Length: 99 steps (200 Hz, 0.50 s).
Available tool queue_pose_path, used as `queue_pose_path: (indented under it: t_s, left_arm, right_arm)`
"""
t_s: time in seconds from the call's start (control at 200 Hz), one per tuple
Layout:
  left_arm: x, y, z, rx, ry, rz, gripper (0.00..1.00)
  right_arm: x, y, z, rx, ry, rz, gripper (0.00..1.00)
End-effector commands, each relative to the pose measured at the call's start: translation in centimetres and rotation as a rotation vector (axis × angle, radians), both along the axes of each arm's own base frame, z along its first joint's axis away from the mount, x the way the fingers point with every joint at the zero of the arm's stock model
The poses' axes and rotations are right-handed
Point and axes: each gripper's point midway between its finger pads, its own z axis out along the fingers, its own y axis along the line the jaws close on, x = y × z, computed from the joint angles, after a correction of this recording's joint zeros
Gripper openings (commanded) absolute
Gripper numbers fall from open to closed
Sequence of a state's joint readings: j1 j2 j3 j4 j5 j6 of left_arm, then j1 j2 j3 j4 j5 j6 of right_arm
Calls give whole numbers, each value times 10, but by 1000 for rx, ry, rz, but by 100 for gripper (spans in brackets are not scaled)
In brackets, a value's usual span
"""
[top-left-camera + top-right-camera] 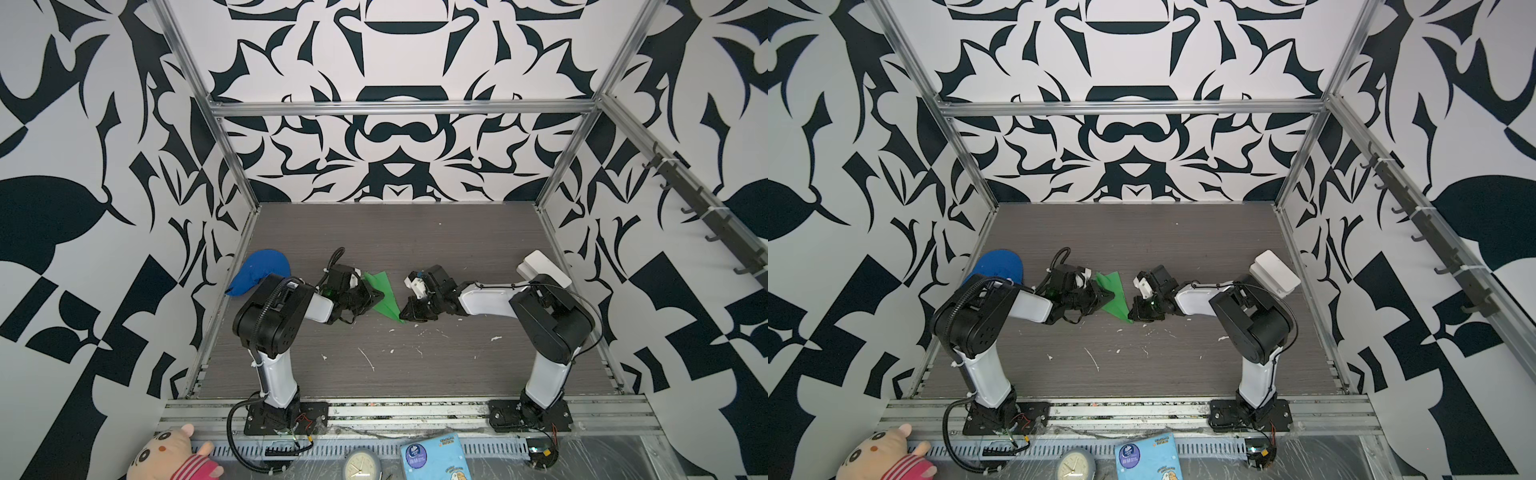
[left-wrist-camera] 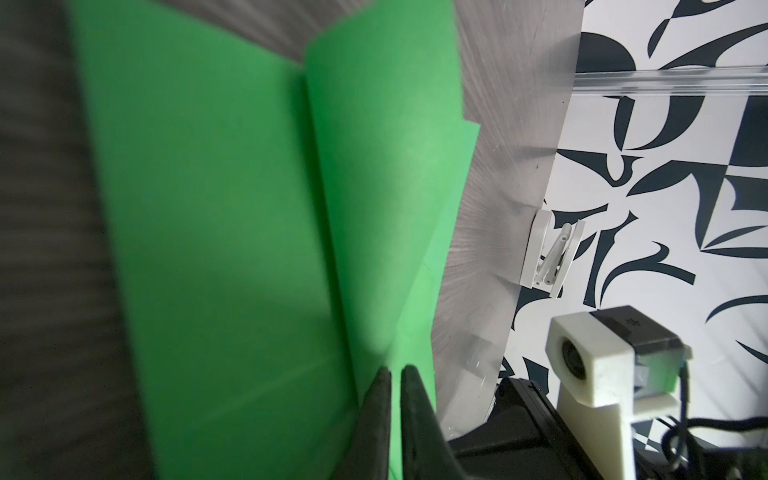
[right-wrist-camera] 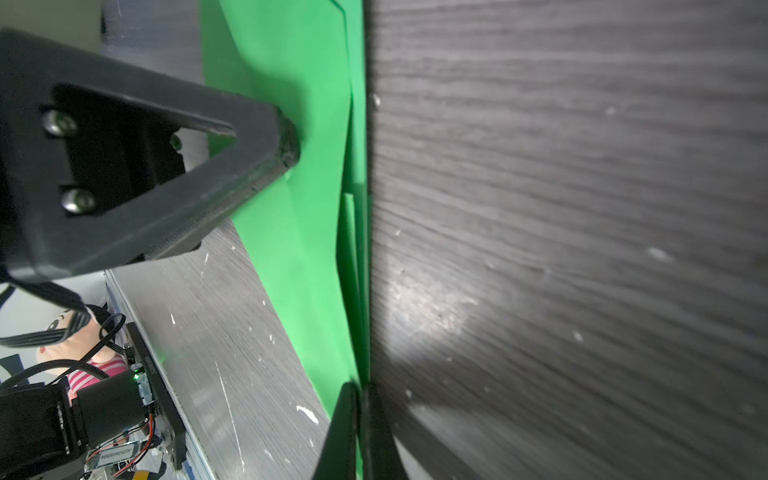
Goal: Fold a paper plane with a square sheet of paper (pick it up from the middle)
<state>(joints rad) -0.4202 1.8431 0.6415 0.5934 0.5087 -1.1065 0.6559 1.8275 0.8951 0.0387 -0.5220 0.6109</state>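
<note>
The paper plane [image 1: 388,306] [image 1: 1119,306] is bright green, a narrow pointed dart with lengthwise creases, held between my two grippers over the middle of the table. Its folded layers fill the left wrist view [image 2: 232,249] and run as a long strip through the right wrist view [image 3: 299,249]. My left gripper [image 1: 379,296] [image 2: 395,372] is shut on one flap from the left side. My right gripper [image 1: 405,312] [image 3: 360,388] is shut on the plane's thin edge near its pointed near end. The left gripper's fingers [image 3: 286,145] press on the paper in the right wrist view.
A blue cloth cap [image 1: 259,270] lies at the table's left edge behind the left arm. A white hinged device [image 1: 544,270] [image 2: 548,253] stands by the right wall. White scraps [image 1: 368,357] dot the dark wood table. A plush toy [image 1: 174,455], a clock [image 1: 361,465] and a blue packet [image 1: 434,457] lie below the front rail.
</note>
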Motion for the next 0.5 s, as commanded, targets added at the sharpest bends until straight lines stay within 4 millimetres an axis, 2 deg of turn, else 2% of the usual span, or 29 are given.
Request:
queue_pose_path:
  t_s: [0.0,0.17,0.37,0.49]
  left_arm:
    - [-3,4,-10,38,41,14,12]
    - [-3,4,-10,38,41,9,12]
    - [-5,4,-11,36,41,6,12]
    - [-5,3,-11,37,42,3,12]
  right_arm:
    - [1,5,14,29,-21,19,8]
    - [6,7,35,58,-63,15,14]
    - [24,-10,55,2,-223,-59,19]
    - [30,1,76,95,-273,-63,21]
